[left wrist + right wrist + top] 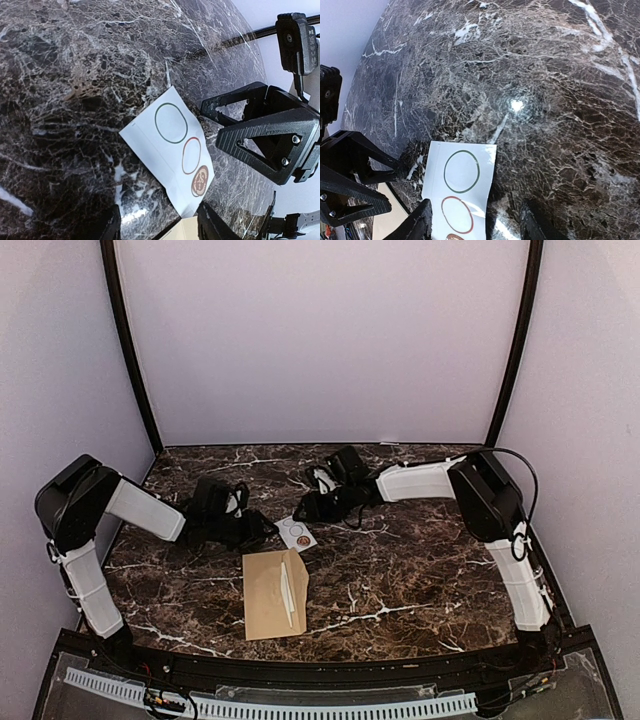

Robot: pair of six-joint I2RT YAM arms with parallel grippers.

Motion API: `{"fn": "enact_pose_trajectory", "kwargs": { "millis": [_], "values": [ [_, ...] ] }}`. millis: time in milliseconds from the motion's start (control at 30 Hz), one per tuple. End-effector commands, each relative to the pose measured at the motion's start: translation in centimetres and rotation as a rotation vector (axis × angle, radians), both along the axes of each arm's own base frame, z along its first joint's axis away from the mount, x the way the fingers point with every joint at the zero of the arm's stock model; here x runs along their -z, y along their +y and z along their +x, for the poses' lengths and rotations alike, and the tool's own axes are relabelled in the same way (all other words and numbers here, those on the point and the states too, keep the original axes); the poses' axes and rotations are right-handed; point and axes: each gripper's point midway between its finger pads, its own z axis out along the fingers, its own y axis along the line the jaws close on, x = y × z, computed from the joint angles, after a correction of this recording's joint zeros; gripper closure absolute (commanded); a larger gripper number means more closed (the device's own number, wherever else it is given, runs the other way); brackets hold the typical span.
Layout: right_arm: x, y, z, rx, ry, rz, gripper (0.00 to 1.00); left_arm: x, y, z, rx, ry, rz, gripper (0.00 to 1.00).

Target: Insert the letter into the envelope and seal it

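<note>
- The envelope (268, 595) lies flat on the table (430, 570), toward the near edge and roughly midway between the two arms. Its long side runs near-to-far with a slight tilt, and neither gripper is touching it.
- A thin white strip (288, 592) runs lengthwise down the right part of the envelope.
- Right past the envelope's far end there's a small white card (297, 532) with a green ring, a red ring and a brown round sticker on it. The two are really close, but whether they overlap is hard to call.
- The left gripper (263, 529) sits low over the table just left of the card. Its jaws are spread apart with nothing in them, and its wrist cam has the card lying right in front of it.
- The right gripper (304, 508) comes in from the right, on the far side of the card. It's spread wide too and holding nothing. On its wrist cam, one end of the card lies between its fingers (417, 225).
- The two grippers face each other across the card, near each other but not touching.
</note>
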Motion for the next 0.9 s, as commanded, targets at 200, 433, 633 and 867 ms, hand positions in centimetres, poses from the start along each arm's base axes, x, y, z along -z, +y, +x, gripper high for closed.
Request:
{"fn": "enact_pose_trajectory", "kwargs": {
  "millis": [200, 433, 633, 867],
  "values": [
    [2.7, -0.2, -1.8, -0.021, 0.113, 0.027, 0.52, 0.6, -1.7, -0.2, 0.040, 0.038, -0.105, 0.55],
    [2.4, 0.2, -2.6, -0.029, 0.155, 0.081, 0.56, 1.0, -2.6, -0.4, 0.056, 0.044, -0.125, 0.59],
    [2.2, 0.6, -3.0, -0.041, 0.179, 0.117, 0.59, 0.6, -3.0, 0.0, 0.053, 0.025, -0.147, 0.62],
    [2.1, 0.8, -3.3, -0.047, 0.191, 0.126, 0.62, 0.2, -3.2, 0.4, 0.046, 0.014, -0.164, 0.65]
  ]
}}
